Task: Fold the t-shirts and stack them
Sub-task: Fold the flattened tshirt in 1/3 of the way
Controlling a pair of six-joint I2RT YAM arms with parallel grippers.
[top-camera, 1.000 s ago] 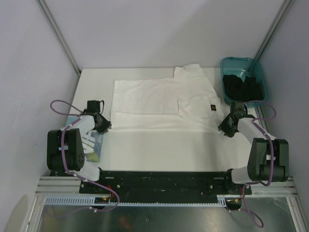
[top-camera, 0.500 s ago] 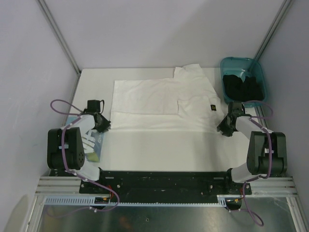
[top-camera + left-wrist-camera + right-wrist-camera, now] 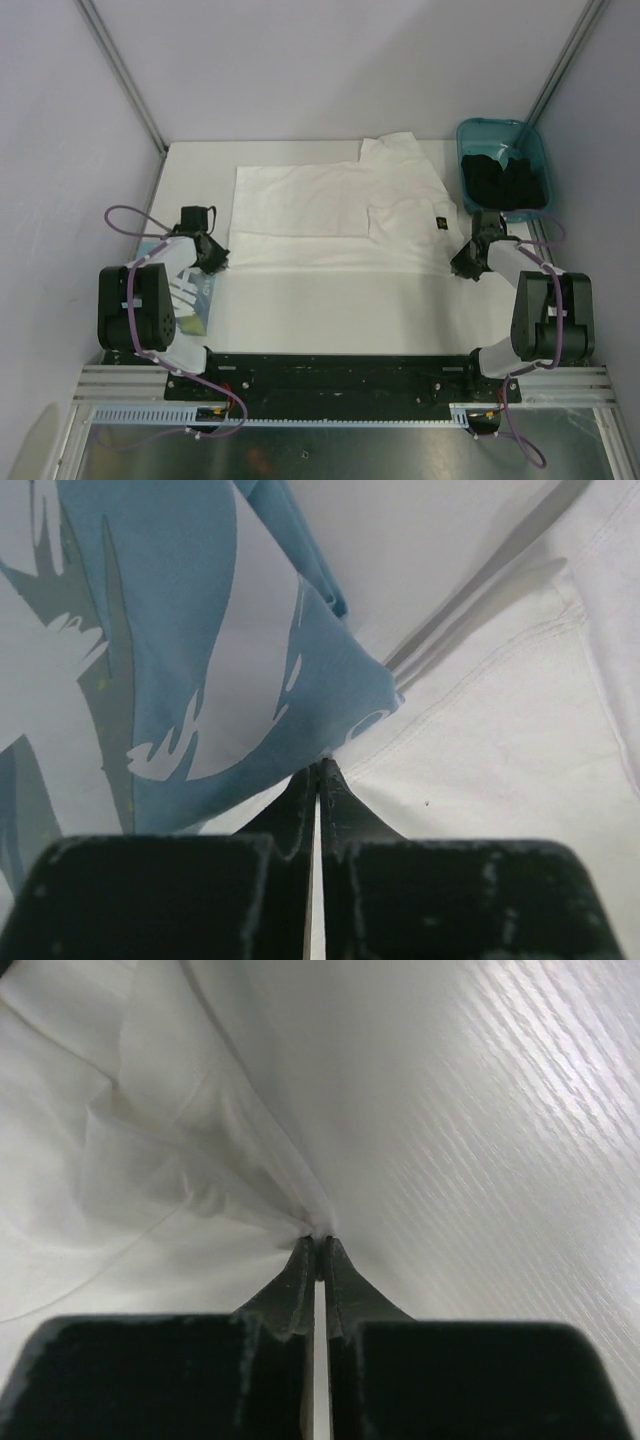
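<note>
The white t-shirt [image 3: 330, 215] lies partly folded on the table [image 3: 330, 300]. The right gripper [image 3: 318, 1240] pinches its near-right hem; the left gripper [image 3: 318, 770], fingers pressed together, sits at the near-left corner — whether it caught cloth is unclear. Lift both evenly, hem taut.

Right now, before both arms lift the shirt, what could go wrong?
1. The left fingers are shut just where the hem of the partly folded t-shirt meets the blue-graphic t-shirt; lifting may drag that one along too.
2. The right fingers pinch only a small bunch at the cloth's edge; it may slip out under tension.
</note>
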